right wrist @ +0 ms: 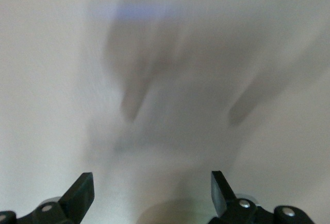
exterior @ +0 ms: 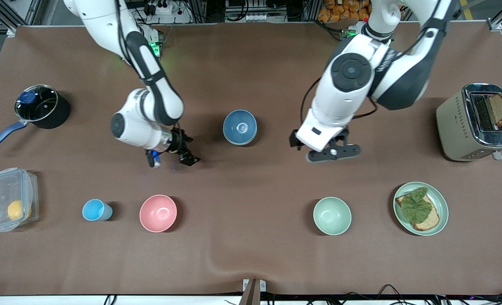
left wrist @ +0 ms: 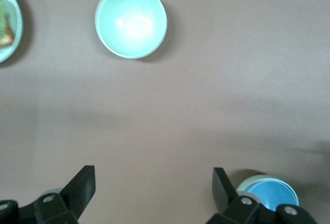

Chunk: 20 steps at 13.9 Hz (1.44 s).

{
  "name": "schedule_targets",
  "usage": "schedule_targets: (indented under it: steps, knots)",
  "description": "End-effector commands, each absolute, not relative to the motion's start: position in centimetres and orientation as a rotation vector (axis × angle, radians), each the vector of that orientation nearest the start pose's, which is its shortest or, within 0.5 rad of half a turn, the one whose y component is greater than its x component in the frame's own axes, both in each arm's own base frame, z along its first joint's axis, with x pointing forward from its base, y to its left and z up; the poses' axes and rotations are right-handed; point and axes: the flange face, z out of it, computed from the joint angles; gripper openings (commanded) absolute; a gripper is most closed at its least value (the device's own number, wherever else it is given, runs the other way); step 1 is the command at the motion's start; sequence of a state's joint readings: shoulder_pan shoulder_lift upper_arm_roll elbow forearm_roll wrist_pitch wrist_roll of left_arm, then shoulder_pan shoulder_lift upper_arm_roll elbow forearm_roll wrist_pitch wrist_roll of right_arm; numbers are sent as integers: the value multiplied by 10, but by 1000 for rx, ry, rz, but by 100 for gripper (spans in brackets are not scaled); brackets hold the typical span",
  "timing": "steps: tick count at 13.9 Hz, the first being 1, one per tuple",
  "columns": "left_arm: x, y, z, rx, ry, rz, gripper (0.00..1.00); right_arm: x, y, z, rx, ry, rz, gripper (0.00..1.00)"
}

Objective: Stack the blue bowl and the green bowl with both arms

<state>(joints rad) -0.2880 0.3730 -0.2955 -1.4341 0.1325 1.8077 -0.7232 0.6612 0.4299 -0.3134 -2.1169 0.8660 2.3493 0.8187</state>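
The blue bowl [exterior: 240, 126] stands mid-table. In the left wrist view the blue bowl [left wrist: 271, 197] sits inside a pale green bowl [left wrist: 251, 182], of which only a thin rim shows. My left gripper [exterior: 334, 153] is open and empty over bare cloth beside the blue bowl, toward the left arm's end; its own view shows it [left wrist: 154, 189] with jaws wide apart. My right gripper [exterior: 171, 160] is open and empty over bare cloth beside the blue bowl, toward the right arm's end. Its own view shows the right gripper [right wrist: 152, 190] over blurred cloth only.
A mint-green bowl [exterior: 332, 215] stands nearer the camera, also in the left wrist view [left wrist: 131, 20]. Beside it is a green plate [exterior: 442, 201] with toast. A pink bowl [exterior: 158, 213], light-blue cup [exterior: 95, 210], plastic box [exterior: 9, 199], pot [exterior: 39, 106] and toaster [exterior: 473, 123] stand around.
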Motion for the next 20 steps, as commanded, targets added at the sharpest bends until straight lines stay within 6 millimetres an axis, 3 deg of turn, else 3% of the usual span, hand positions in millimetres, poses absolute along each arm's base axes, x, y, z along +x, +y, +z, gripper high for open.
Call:
schedule_targets:
  steps: [1, 2, 4, 5, 8, 9, 11, 13, 16, 17, 20]
  knots:
    - [585, -272, 547, -3114, -191, -150, 100, 545, 157, 247, -2463, 1430, 544, 100]
    - [585, -245, 560, -3120, -134, -159, 100, 553, 142, 263, -2486, 1419, 572, 100]
    - [577, -224, 578, -3109, -109, -134, 100, 565, 116, 288, -2525, 1400, 630, 100]
    - [574, -200, 586, -3097, -150, -137, 100, 567, 106, 300, -2529, 1390, 659, 100]
    - [535, -136, 602, -3102, -51, -103, 100, 576, 63, 330, -2527, 1359, 674, 100]
    - [529, -124, 605, -3095, -55, -74, 100, 577, 48, 335, -2525, 1339, 686, 100]
    - [530, -97, 618, -3095, -73, -42, 100, 578, 11, 354, -2544, 1240, 696, 100]
    - [534, -72, 632, -3101, 15, -71, 100, 585, -18, 374, -2536, 1214, 702, 100]
    - [542, -66, 649, -3133, 45, -115, 100, 590, -47, 400, -2619, 1226, 649, 100]
    - [541, -67, 650, -3133, 48, -115, 100, 593, -66, 413, -2609, 1244, 607, 100]
    - [536, -75, 646, -3152, 71, -30, 100, 582, -108, 452, -2700, 1006, 477, 100]
